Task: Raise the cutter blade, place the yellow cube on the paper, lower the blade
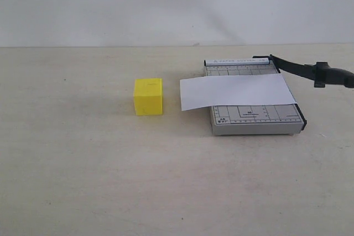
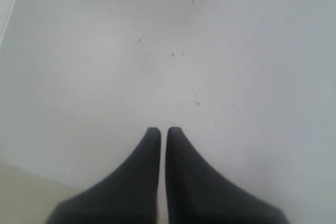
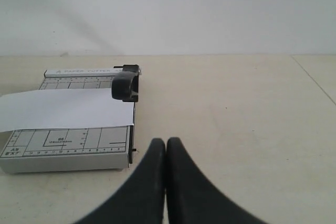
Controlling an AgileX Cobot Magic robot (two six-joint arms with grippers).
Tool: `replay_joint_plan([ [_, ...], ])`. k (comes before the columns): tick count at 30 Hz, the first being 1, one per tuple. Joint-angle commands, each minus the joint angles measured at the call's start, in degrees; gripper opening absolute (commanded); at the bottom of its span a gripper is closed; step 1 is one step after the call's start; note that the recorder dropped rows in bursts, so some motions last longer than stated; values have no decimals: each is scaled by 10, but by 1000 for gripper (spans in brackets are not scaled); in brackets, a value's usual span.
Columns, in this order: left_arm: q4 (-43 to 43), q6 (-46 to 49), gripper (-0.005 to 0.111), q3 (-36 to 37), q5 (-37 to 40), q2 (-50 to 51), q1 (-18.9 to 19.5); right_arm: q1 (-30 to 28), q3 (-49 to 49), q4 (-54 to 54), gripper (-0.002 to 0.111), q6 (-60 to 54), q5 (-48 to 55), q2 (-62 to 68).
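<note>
The cube (image 1: pixel 148 96) sits on bare table (image 1: pixel 72 164) with open room on every side, well apart from the paper (image 1: pixel 238 92) to its right. The paper lies across the trimmer (image 1: pixel 257 121), its left edge overhanging the base. The blade (image 1: pixel 301 69) stands raised off the far right corner, its handle cut by the frame edge. The table is pale and matte, with a white wall (image 1: pixel 166 4) behind. The left gripper (image 2: pixel 164 129) faces a blank white surface (which one, I cannot tell), fingers nearly together, empty. The right gripper (image 3: pixel 166 141) is pressed closed, also empty.
</note>
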Motion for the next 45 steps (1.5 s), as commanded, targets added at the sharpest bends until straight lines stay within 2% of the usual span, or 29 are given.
replay_joint_plan([
  [1,137,-15,4,-181,46,180,-23,-1,3,1,0,-3,-8,-1],
  [4,149,19,4,-298,112,335,-93,-1,3,1,0,-7,-6,-1],
  [8,86,126,4,-384,152,496,-269,-1,3,1,0,-18,1,-1],
  [12,62,172,4,-401,167,653,-420,-1,3,1,0,-24,5,-1],
  [13,62,180,4,-401,159,691,-447,-1,3,1,0,-24,8,-1],
  [16,44,158,4,-416,106,794,-491,-1,3,1,0,-24,10,-1],
  [18,15,126,4,-445,80,859,-500,-1,3,1,0,-24,10,-1],
  [21,-20,112,4,-519,85,963,-502,-1,3,1,0,-24,9,-1],
  [25,-13,115,4,-660,107,1069,-502,-1,3,1,0,-24,9,-1],
  [26,-6,121,4,-724,115,1116,-502,-1,3,1,0,-24,10,-1],
  [28,-6,126,4,-786,118,1174,-502,-1,3,1,0,-24,10,-1],
  [32,-7,121,4,-866,118,1269,-494,-1,3,1,0,-23,10,-1],
  [37,-7,119,4,-924,121,1313,-481,-1,3,1,0,-23,10,-1],
  [45,-5,126,4,-928,122,1328,-480,-1,3,2,0,-21,10,-1],
])
